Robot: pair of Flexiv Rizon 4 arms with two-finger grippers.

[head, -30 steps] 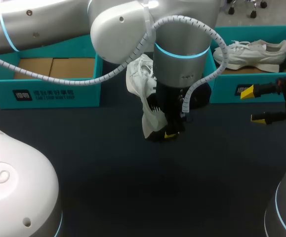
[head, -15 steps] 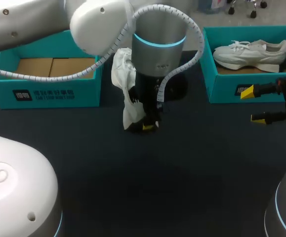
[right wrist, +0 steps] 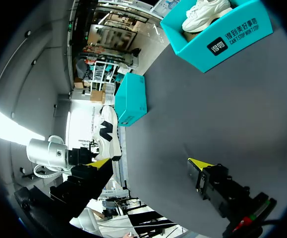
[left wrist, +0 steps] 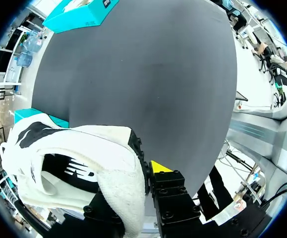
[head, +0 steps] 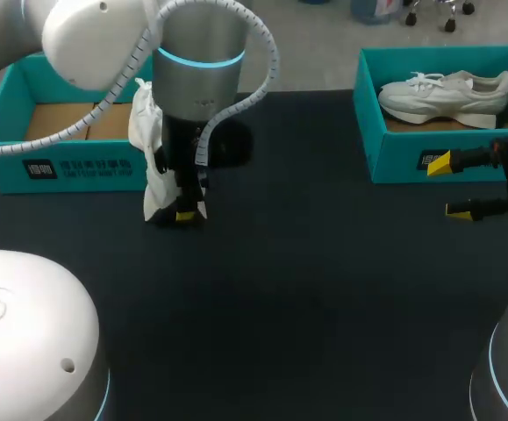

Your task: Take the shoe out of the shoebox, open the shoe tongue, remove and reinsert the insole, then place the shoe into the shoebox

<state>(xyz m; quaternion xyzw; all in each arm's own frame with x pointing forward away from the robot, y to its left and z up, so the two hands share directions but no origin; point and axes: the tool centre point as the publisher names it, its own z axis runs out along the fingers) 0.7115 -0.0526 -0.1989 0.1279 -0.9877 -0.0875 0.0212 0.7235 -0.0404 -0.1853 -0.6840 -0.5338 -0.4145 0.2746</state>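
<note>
Head view, left fingers (head: 185, 215) clamped on limp white shoe (head: 146, 132), right fingers (head: 440, 162) spread apart beside rectangular teal shoebox (head: 394, 162)

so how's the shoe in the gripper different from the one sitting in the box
The held shoe stands on end in the left gripper; the boxed shoe lies flat in the right box. The held shoe has black side markings; the boxed shoe looks all pale. Both are whitish sneakers.
</note>
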